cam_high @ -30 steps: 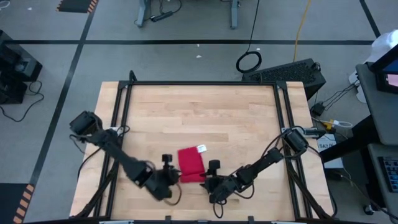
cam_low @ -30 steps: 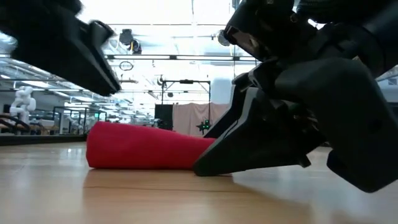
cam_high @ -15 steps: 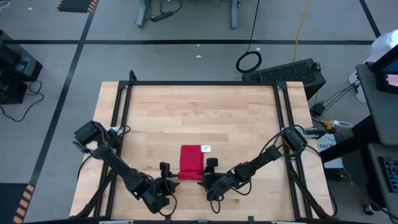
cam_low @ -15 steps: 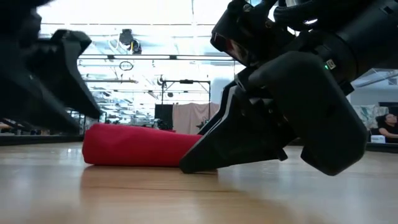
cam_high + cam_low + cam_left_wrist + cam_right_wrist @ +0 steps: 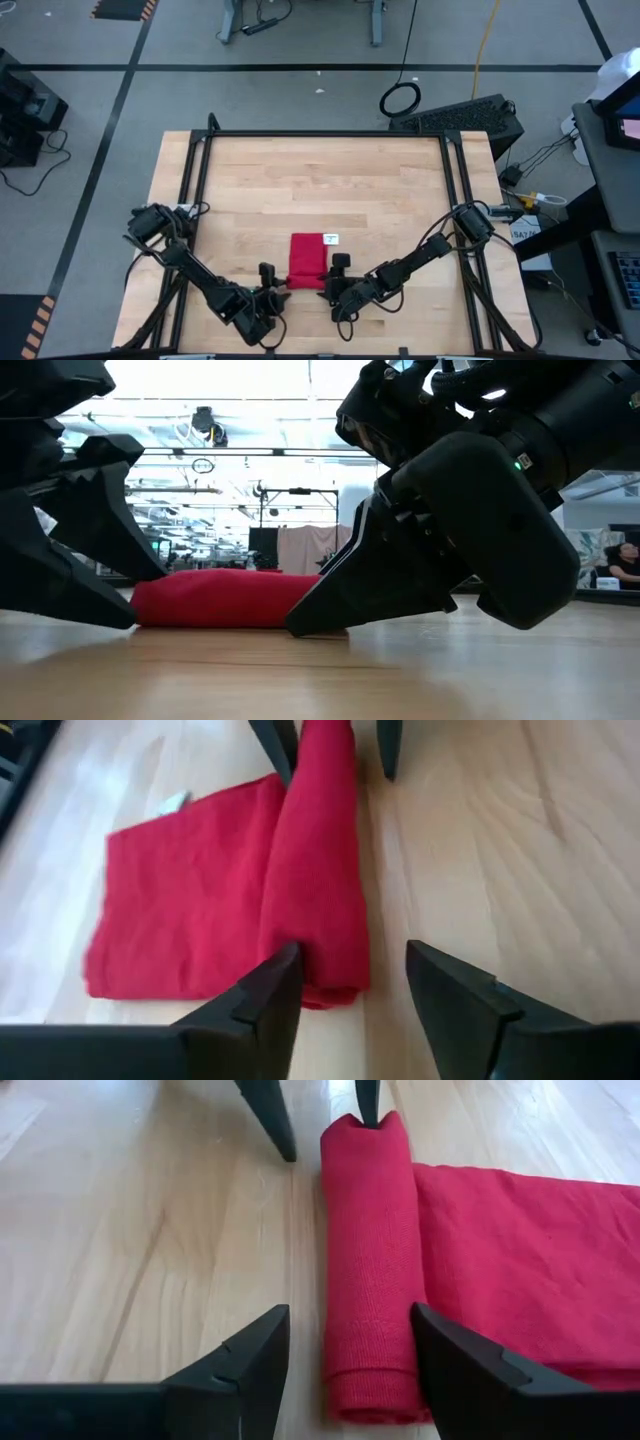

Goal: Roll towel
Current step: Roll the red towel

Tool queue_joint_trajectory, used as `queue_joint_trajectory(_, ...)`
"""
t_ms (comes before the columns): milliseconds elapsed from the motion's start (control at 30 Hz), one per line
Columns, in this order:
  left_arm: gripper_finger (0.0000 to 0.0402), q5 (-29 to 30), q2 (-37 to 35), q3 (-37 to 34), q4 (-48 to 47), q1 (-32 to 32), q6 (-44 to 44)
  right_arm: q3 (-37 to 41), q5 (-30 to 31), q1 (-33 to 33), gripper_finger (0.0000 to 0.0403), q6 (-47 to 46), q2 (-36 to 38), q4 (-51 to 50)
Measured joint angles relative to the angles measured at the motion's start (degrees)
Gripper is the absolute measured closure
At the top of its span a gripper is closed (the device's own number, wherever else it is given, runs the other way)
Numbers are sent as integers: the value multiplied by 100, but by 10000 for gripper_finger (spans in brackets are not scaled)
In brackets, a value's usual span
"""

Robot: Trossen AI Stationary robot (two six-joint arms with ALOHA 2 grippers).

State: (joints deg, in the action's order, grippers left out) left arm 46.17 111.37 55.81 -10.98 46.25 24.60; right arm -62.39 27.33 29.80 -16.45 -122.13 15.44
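The red towel [image 5: 308,260] lies on the wooden table near its front edge. Its near part is rolled into a roll [image 5: 320,870] running left to right. The flat part [image 5: 520,1250] reaches toward the far edge, with a small white tag [image 5: 328,239] at its far right corner. My left gripper [image 5: 350,970] is open at the roll's left end [image 5: 330,985], one finger on either side of it. My right gripper [image 5: 350,1330] is open the same way at the roll's right end [image 5: 370,1380]. Both are low over the table in the low view. My left gripper has one finger [image 5: 280,980] right at the seam between the roll and the flat part; I cannot tell whether it touches the cloth. My right gripper has one finger [image 5: 440,1340] over the flat part beside the roll; I cannot tell whether it touches.
Black frame rails [image 5: 195,190] run along the table's left, right and far sides. Bare wood [image 5: 320,180] takes up the far half of the table. Cables and equipment lie on the floor beyond the table.
My left gripper has come down and toward the table's near edge, to the roll's left end. The towel, askew a second ago, now lies square to the table, and the roll's left end sits lower. My right gripper has rolled slightly in place.
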Motion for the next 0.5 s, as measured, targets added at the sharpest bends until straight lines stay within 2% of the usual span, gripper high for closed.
queue_joint_trajectory(100, 187, -180, -81, 10, 1, -1, 174, 0, -8, 0, 207, -4, 0, 0)
queue_joint_trajectory(300, 111, -14, -170, 17, 14, 6, 206, 0, -83, -22, 207, -107, 0, 4)
queue_joint_trajectory(500, 123, -73, -166, -191, 19, -167, 245, 0, -83, -22, 207, -109, 0, 4)
